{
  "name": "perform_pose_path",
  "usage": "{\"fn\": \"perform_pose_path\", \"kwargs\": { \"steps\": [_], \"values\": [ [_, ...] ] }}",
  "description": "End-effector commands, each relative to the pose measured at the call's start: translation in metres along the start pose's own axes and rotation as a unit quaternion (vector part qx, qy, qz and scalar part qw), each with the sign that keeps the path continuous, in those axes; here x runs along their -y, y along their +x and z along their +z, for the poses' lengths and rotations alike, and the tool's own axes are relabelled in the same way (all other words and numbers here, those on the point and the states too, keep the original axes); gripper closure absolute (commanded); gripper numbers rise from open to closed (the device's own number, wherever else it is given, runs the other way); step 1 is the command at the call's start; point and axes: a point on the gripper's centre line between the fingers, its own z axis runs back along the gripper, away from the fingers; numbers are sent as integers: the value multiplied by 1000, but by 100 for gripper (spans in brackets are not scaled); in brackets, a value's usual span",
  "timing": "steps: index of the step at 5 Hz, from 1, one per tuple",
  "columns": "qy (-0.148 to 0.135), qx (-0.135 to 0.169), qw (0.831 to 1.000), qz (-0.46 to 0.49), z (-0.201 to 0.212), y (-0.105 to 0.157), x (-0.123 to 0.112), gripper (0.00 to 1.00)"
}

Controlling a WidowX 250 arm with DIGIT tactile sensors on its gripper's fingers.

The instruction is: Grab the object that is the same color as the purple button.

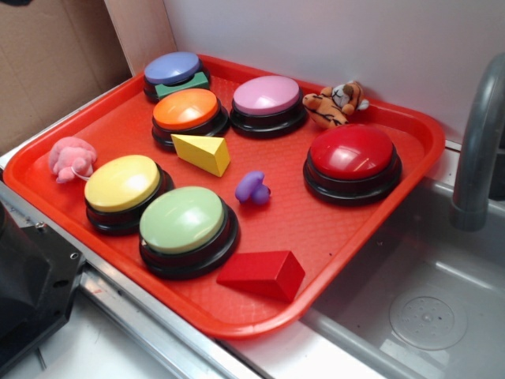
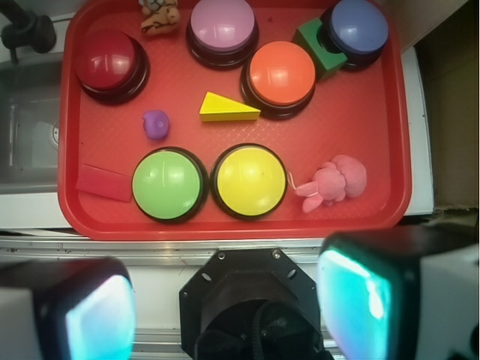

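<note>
On a red tray [image 1: 95, 118], a small purple toy [image 1: 252, 188] sits near the middle, between the red button [image 1: 353, 162] and the green button [image 1: 186, 227], just past a yellow wedge [image 1: 202, 152]. The purple button [image 1: 267, 103] stands at the back. The gripper [image 2: 225, 300] hangs outside the tray, fingers spread wide and empty.

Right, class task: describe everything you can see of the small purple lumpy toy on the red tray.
The small violet-purple plastic toy looks glossy and smooth, made of rounded lobes, rather mushroom-like. It lies on the red plastic tray, touching only the tray floor, apart from its neighbours: between the green round button and the red round button, near the yellow wedge block.
</note>
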Motion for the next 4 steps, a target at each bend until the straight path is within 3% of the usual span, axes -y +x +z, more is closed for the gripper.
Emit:
{"fn": "perform_pose_path", "kwargs": {
  "steps": [1,4],
  "values": [
    [0,0,1000,0,0,0,0,0],
    [-22,57,997,37,-55,39,29,0]
  ]
}}
